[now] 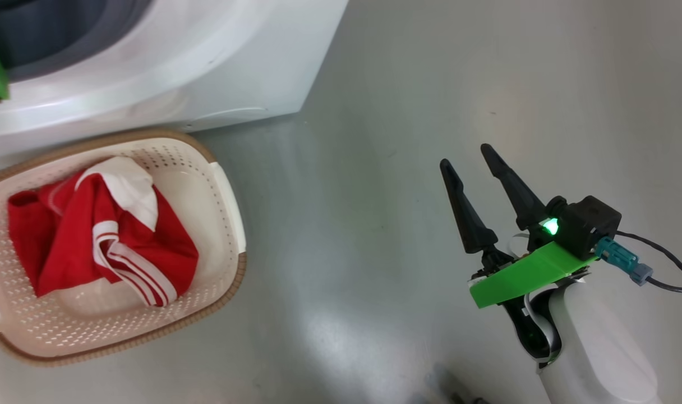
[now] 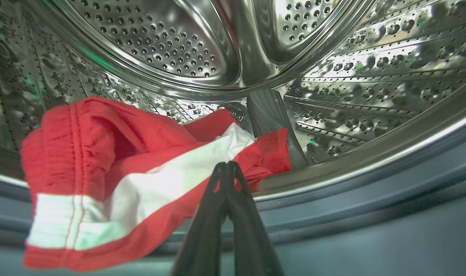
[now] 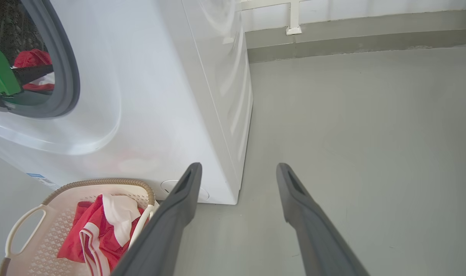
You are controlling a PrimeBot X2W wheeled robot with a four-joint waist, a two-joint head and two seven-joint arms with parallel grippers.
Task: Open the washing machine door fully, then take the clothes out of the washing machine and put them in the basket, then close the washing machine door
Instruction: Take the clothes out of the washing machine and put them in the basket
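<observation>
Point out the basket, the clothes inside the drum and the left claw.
basket (image 1: 212,213): head view, bare inner wall.
clothes in the drum (image 2: 148,191): left wrist view, white panel.
left claw (image 2: 227,165): left wrist view, between its closed fingertips.

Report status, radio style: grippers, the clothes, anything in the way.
Left gripper shut, tips at red garment in the drum, hold uncertain. Right gripper open, empty, above floor. Another garment already in basket. No obstruction seen.

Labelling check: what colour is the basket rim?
Brown, woven-look basket rim; clearest in head view.
</observation>
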